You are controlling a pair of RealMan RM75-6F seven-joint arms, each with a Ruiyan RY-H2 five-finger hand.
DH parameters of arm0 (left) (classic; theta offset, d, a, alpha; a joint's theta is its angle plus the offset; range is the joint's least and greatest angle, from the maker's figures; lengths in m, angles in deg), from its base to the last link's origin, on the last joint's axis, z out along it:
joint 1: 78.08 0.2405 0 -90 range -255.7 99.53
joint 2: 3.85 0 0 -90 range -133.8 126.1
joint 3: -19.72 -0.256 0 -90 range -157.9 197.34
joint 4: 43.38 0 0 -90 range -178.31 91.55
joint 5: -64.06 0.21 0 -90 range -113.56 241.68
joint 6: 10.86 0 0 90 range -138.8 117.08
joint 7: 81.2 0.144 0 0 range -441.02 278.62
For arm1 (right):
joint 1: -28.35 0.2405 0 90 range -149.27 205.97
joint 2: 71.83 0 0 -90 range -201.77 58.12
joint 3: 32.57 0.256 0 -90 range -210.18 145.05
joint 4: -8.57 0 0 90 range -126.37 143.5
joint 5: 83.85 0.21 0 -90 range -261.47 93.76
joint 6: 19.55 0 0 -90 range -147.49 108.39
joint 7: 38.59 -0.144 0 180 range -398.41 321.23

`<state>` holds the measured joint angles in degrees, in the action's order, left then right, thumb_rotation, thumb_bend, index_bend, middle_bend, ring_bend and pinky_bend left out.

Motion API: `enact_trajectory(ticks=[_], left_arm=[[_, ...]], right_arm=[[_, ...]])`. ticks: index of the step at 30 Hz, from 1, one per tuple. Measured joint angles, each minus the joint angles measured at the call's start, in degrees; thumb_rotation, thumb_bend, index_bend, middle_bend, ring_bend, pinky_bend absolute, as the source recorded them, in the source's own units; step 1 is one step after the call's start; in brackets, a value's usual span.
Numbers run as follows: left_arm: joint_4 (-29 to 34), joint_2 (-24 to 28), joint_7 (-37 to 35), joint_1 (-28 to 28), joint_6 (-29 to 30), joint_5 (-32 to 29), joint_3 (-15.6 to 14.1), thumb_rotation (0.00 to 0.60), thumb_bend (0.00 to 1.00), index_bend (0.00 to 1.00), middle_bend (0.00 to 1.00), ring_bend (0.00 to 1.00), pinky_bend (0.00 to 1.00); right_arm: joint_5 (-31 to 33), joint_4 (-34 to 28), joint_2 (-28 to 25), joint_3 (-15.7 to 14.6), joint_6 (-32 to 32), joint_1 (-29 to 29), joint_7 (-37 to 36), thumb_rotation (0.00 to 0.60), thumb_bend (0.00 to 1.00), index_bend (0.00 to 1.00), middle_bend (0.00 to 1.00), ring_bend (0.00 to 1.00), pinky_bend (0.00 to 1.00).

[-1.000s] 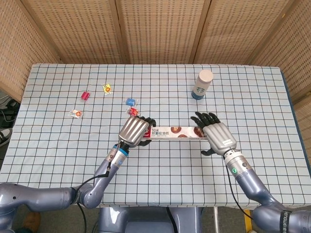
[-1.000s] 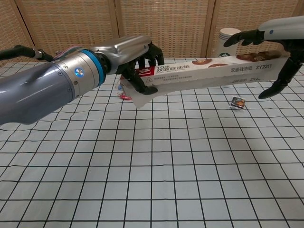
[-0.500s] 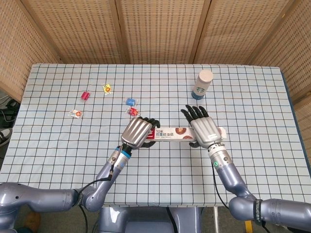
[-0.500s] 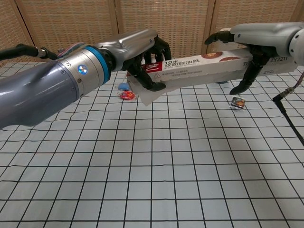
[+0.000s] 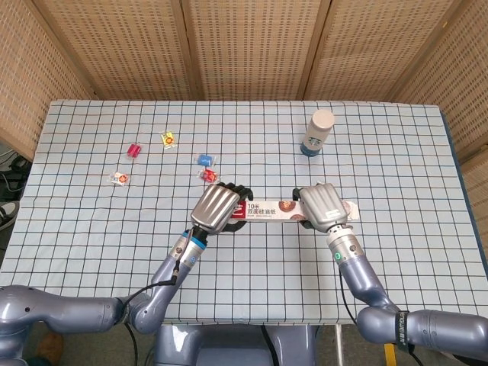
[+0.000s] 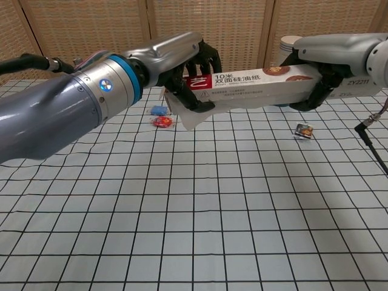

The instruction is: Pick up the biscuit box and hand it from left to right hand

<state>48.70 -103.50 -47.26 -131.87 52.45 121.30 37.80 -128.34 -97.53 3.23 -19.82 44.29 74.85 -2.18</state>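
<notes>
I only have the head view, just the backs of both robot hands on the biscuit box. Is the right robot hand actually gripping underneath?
Observer: Yes. The chest view shows the right robot hand with dark fingers curled under the biscuit box.
Operator: Is the box off the table?
Observer: Yes, it hangs clear above the checked tablecloth.
Operator: And the left side?
Observer: The left robot hand has its fingers wrapped around that end too.

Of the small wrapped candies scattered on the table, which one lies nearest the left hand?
The red candy, just behind the left hand. The blue candy sits farther back; three others lie off toward the table's left side, and one lies to the right.
</notes>
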Motion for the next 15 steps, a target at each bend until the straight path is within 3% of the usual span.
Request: enact_trajectory(ticks=[1,4,8,15], left_arm=[[0.3,0.4,0.0,0.0,-0.2,-0.1,-0.1,0.6,0.07,0.22,0.14,0.15,0.28],[2.1,1.9,-0.7,0.4,-0.5,-0.1,-0.4,0.6,0.0,0.01,0.0,0.0,0.1],[4.8,4.1,-3.2,1.5,0.0,1.2,-0.4,0.6,0.0,0.0,0.0,0.0,0.0],[11.3,11.4,-5.6,5.5,3.7,4.5,-1.1,0.6,0.0,0.0,0.0,0.0,0.0]], right_arm=[[0.0,0.1,-0.1,0.0,-0.1,0.0,-0.2,0.6,0.7,0.68,0.63,0.74,0.63],[-0.4,0.5,-0.1,-0.2,-0.2,0.0,-0.9,0.6,0.7,0.68,0.63,0.74,0.64],[-0.8,0.7,-0.3,-0.4,-0.5,-0.2,-2.0,0.6,0.69,0.68,0.63,0.75,0.64],[-1.4,0.9,-0.9,-0.8,-0.7,-0.6,-3.4,0.6,0.69,0.68,0.63,0.75,0.64]])
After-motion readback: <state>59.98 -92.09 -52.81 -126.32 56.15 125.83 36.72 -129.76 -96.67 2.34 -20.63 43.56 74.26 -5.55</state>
